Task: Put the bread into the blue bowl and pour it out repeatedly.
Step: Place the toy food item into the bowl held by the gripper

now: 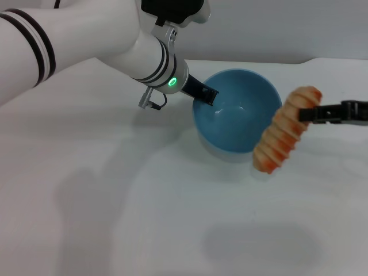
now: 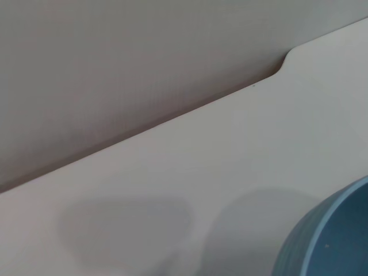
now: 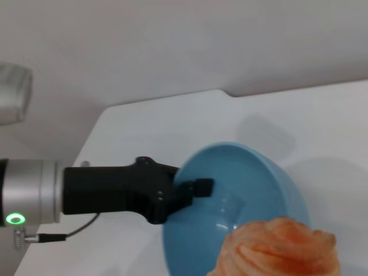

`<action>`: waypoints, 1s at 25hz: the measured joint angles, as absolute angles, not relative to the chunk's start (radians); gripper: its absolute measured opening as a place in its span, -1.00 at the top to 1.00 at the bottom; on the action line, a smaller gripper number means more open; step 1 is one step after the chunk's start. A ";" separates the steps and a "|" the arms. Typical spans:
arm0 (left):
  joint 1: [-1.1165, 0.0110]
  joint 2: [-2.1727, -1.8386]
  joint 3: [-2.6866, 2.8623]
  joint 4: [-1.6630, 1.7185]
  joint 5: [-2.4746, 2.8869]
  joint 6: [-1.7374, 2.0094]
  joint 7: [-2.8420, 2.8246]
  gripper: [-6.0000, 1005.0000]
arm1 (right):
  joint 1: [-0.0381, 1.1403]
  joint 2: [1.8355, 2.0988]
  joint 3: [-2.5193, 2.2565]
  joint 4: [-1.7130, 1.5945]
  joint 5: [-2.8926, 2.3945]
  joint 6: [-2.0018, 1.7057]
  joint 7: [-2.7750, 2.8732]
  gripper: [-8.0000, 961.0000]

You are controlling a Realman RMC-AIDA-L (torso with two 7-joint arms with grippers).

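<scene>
Beside the tilted blue bowl, bread hanging clamped in right gripper, ready to drop in; left gripper pinching the rim, mouth angled toward it.

no readable text, labels or numbers

Head cam looks down at the table from above. Left wrist cam sits low, close to the blue bowl rim. Right wrist cam faces the bowl from the opposite side; all three share the bowl.
</scene>
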State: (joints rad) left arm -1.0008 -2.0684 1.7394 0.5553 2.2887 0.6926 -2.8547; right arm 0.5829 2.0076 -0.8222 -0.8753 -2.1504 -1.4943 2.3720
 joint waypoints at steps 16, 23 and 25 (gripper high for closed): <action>-1.000 -2.075 1.745 0.557 2.269 0.700 -2.858 0.99 | 0.597 2.044 -0.733 -0.866 -2.055 -1.440 2.223 -0.16; -0.994 -2.075 1.760 0.557 2.241 0.697 -2.856 0.99 | 0.642 2.067 -0.902 -0.819 -2.157 -1.285 2.166 -0.16; -0.994 -2.075 1.759 0.557 2.239 0.695 -2.855 0.99 | 0.650 2.066 -0.949 -0.818 -2.167 -1.286 2.167 -0.16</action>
